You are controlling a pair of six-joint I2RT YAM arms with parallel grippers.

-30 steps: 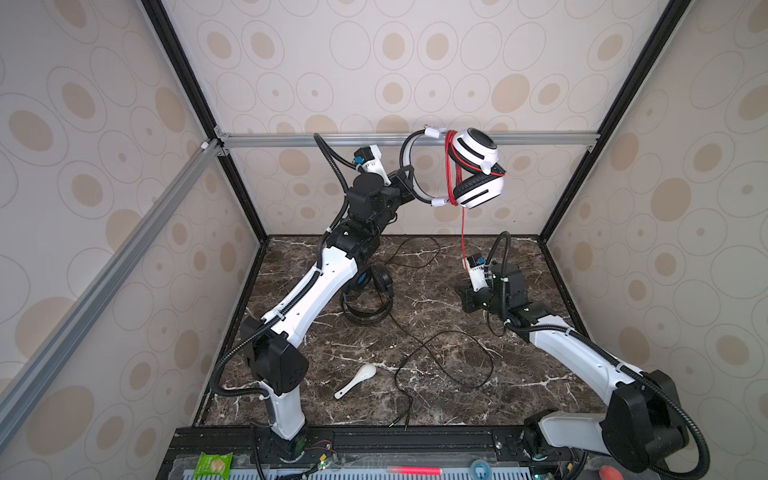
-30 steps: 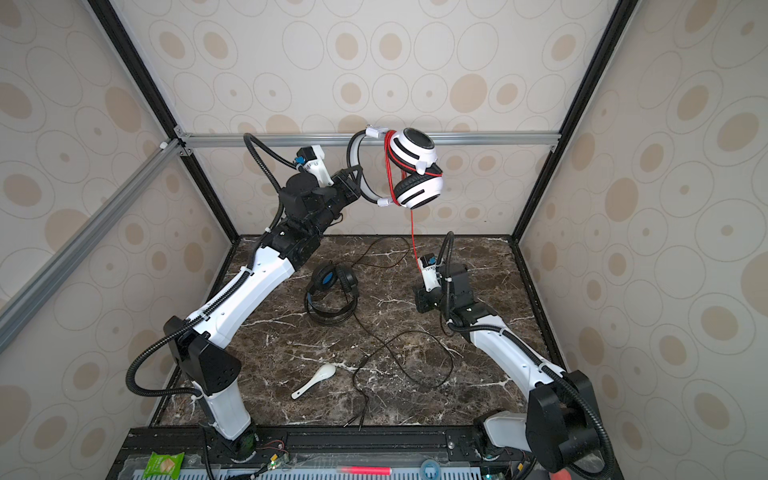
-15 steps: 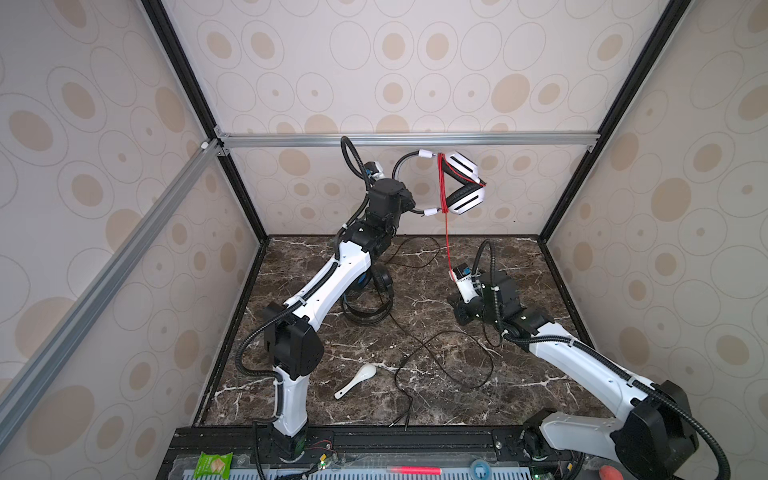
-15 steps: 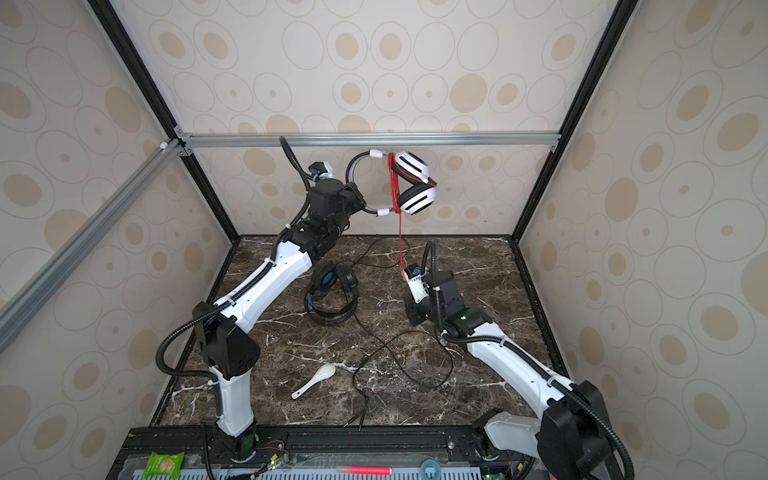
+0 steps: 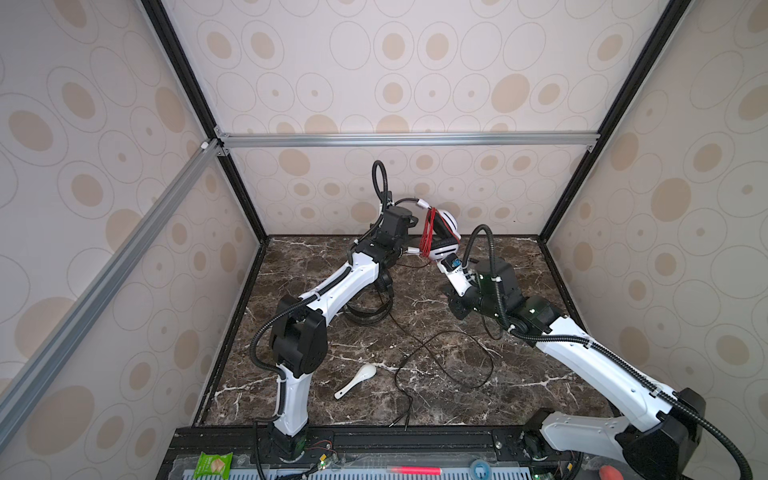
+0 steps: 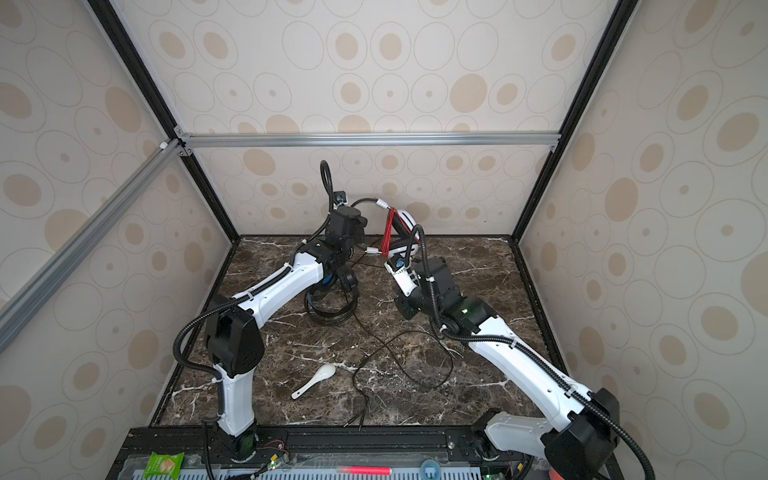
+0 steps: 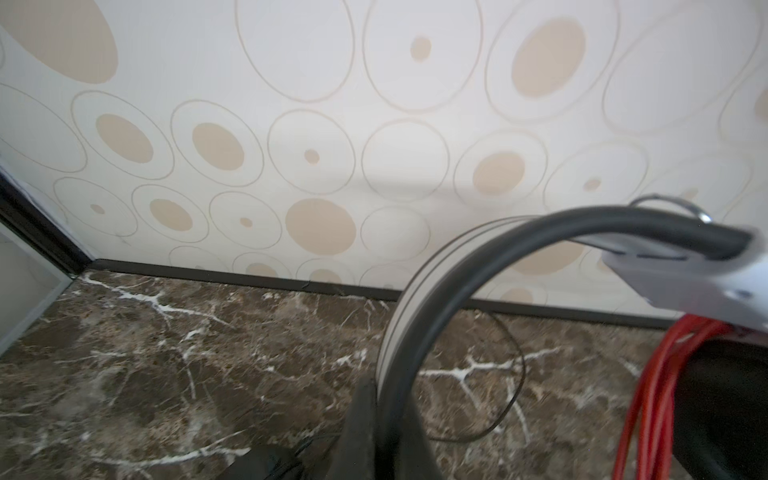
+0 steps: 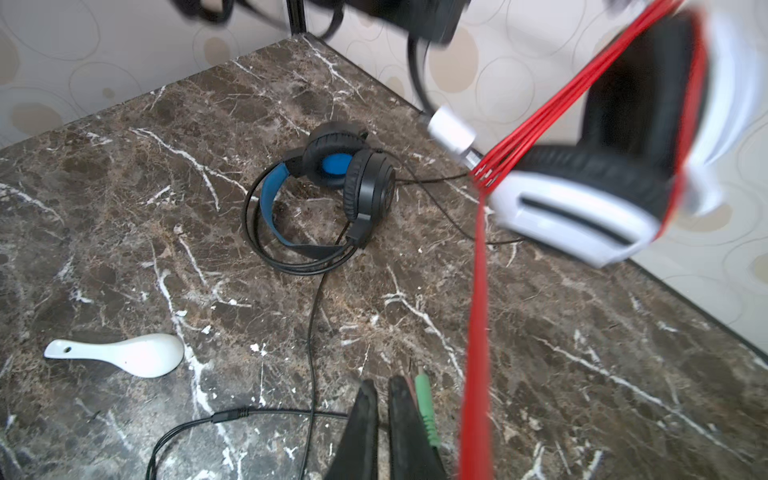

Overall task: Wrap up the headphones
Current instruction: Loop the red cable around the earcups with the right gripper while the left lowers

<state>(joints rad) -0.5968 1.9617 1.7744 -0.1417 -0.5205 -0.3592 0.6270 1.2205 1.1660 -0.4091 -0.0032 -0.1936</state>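
Observation:
My left gripper (image 7: pixel 386 399) is shut on the headband (image 7: pixel 457 266) of the white-and-black headphones (image 5: pixel 448 220), holding them low at the back wall. Their red cable (image 5: pixel 428 232) is wound in several turns across the ear cups (image 8: pixel 582 216). One red strand (image 8: pixel 476 332) runs down to my right gripper (image 8: pixel 382 399), which is shut on the cable's end, and a green plug (image 8: pixel 426 403) pokes out beside one finger. In both top views that gripper (image 5: pixel 457 307) hovers just right of centre. The black headphones (image 8: pixel 332 187) with the blue headband lie on the marble floor, partly under my left arm (image 5: pixel 345 282).
The black pair's thin cable (image 5: pixel 440 353) loops loosely over the middle of the floor, with its plugs (image 5: pixel 401 422) near the front edge. A white spoon (image 5: pixel 357 380) lies front left. An aluminium crossbar (image 5: pixel 407 139) spans the back wall above.
My left arm has brought the white-and-black headphones down from the crossbar to just above the floor. My right gripper has risen toward them, and the red strand between them is now short.

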